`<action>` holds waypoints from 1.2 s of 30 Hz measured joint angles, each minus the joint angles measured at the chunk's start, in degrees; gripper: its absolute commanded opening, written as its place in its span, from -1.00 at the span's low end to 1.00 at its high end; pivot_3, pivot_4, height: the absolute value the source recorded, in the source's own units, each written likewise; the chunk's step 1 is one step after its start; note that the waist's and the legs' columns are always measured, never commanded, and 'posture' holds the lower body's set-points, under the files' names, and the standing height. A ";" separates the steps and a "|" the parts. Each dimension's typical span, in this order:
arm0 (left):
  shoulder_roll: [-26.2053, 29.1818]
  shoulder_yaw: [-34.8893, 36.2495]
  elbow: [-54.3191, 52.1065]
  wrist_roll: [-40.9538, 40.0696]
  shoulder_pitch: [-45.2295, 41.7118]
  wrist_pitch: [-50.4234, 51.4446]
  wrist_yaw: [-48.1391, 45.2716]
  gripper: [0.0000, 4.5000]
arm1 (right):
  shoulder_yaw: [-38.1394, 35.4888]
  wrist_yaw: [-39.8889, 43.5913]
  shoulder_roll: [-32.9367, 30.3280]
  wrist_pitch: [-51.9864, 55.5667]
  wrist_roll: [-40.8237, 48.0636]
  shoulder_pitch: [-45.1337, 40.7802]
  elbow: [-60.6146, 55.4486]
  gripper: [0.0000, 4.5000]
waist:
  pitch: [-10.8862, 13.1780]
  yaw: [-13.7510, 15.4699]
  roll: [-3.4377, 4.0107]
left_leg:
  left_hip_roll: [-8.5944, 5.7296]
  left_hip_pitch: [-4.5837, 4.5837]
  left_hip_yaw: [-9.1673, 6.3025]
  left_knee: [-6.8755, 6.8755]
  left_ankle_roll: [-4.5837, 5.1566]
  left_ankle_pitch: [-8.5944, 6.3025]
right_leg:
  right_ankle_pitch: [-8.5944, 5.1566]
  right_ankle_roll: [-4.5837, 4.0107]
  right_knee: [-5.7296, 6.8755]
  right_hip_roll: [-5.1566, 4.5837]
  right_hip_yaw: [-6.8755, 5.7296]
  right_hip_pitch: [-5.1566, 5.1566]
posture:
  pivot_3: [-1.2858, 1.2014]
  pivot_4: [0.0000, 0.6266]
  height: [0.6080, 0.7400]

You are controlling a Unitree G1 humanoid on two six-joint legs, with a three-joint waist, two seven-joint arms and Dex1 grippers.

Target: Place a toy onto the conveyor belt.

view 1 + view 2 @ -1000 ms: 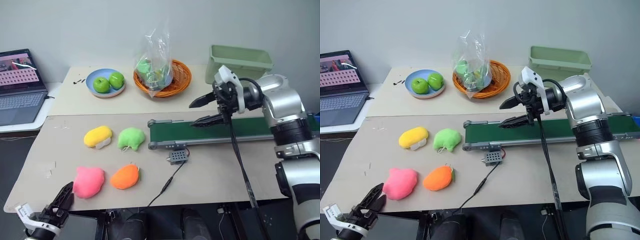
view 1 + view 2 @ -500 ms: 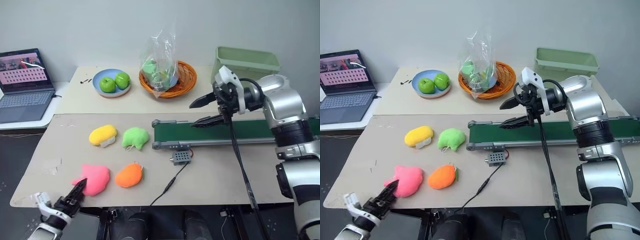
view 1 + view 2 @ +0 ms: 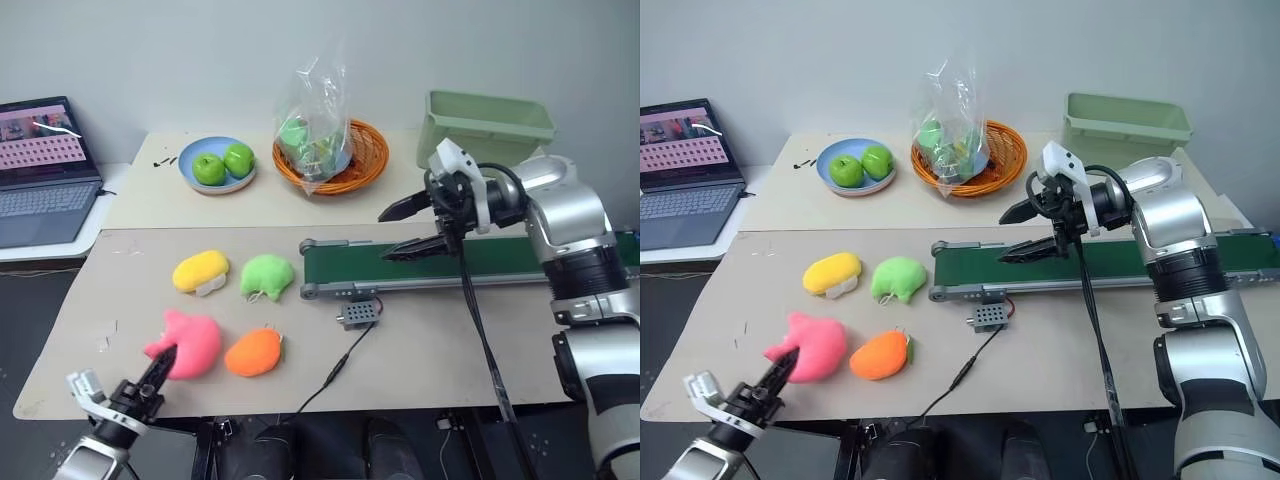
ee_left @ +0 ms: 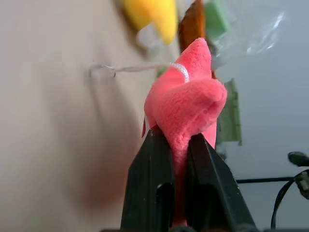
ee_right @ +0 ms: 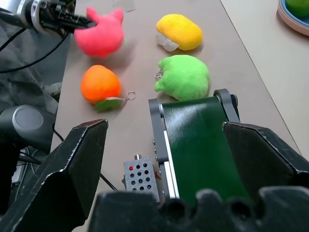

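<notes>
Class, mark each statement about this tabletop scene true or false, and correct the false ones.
1. The left gripper is shut on the pink toy. True.
2. The pink toy already lies on the conveyor belt. False: it is at the table's near edge, well away from the belt.
3. The right gripper is open above the belt's end. True.
4. The blue plate holds oranges. False: it holds two green apples.
5. The orange plush sits beside the pink toy. True.

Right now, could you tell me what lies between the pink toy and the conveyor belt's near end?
The orange plush lies between the toy and the conveyor belt, seen from the left eye view.
</notes>
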 measured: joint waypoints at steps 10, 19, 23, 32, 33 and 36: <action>16.51 -14.88 -22.39 35.80 -8.95 -14.26 7.03 -0.96 | 0.44 0.15 1.70 -1.88 -0.88 -0.67 3.06 1.00 | 0.01 -0.13 -0.02 | -0.04 0.02 0.05 -0.07 -0.01 0.02 | 0.03 -0.05 -0.08 0.04 0.06 0.01 | 0.03 -0.52 1.00; 31.13 -30.46 -11.85 84.31 -7.00 -40.75 15.83 -0.96 | 0.32 0.07 1.56 -2.04 -1.17 0.24 2.36 1.00 | 0.04 -0.49 0.03 | 0.04 -0.02 0.08 -0.30 -0.02 0.02 | 0.01 -0.08 -0.08 0.10 0.06 -0.17 | 0.03 -0.52 1.00; 33.03 -35.19 -7.77 98.24 -8.27 -51.92 20.28 -0.96 | -0.08 -0.26 1.26 -1.67 -1.10 1.54 0.19 1.00 | 0.05 -0.31 0.04 | 0.02 -0.04 0.07 -0.30 -0.02 0.02 | 0.01 -0.08 -0.07 0.06 0.03 -0.18 | 0.03 -0.52 1.00; 30.38 -45.16 7.63 110.47 -30.01 -67.98 25.18 -0.96 | -2.89 -3.73 -0.73 2.38 0.59 6.67 -7.10 1.00 | 0.06 0.39 0.05 | -0.03 -0.14 0.02 -0.19 -0.05 0.04 | 0.02 -0.04 0.00 0.03 -0.06 -0.23 | 0.03 -0.52 1.00; 29.75 -46.44 10.00 110.68 -32.49 -69.45 25.24 -0.96 | -3.19 -4.19 -1.08 2.87 0.76 7.39 -7.70 1.00 | 0.06 0.40 0.05 | -0.05 -0.14 0.03 -0.18 -0.04 0.04 | 0.03 -0.04 0.02 0.01 -0.06 -0.24 | 0.03 -0.52 1.00; 27.71 -49.33 15.53 111.59 -38.48 -73.02 25.23 -0.96 | -4.06 -5.37 -1.78 4.32 1.20 9.05 -9.53 1.00 | 0.06 0.19 0.05 | -0.07 -0.19 0.05 -0.14 -0.03 0.04 | 0.04 -0.01 0.03 0.01 -0.05 -0.28 | 0.03 -0.52 1.00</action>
